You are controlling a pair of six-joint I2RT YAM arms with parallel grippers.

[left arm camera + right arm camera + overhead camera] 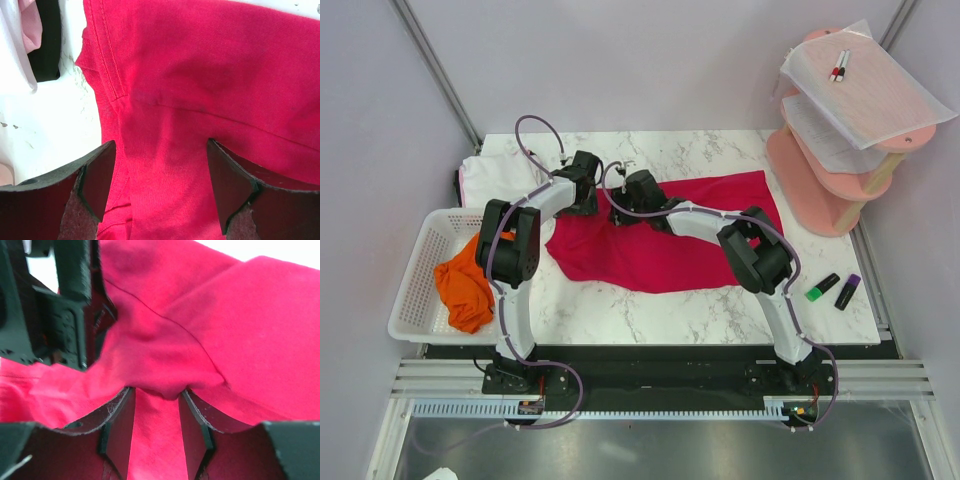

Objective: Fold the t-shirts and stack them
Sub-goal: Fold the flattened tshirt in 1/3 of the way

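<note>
The crimson-red t-shirt [670,255] lies spread across the middle of the marble table. My left gripper [586,207] hovers over its left edge. In the left wrist view the left gripper [160,150] is open, its fingers wide apart over the red cloth [210,75] by a seam. My right gripper [621,214] stands just right of it. In the right wrist view it [156,392] is part open on a bunched fold of the red shirt [250,330]. The white t-shirt [488,175] lies at the back left. The orange t-shirt [465,285] hangs in the basket.
A white mesh basket [415,300] stands at the table's left edge. A pink tiered stand [820,190] with thin translucent sheets [865,75] stands at the back right. A green marker [820,290] and a purple marker [847,291] lie at the right.
</note>
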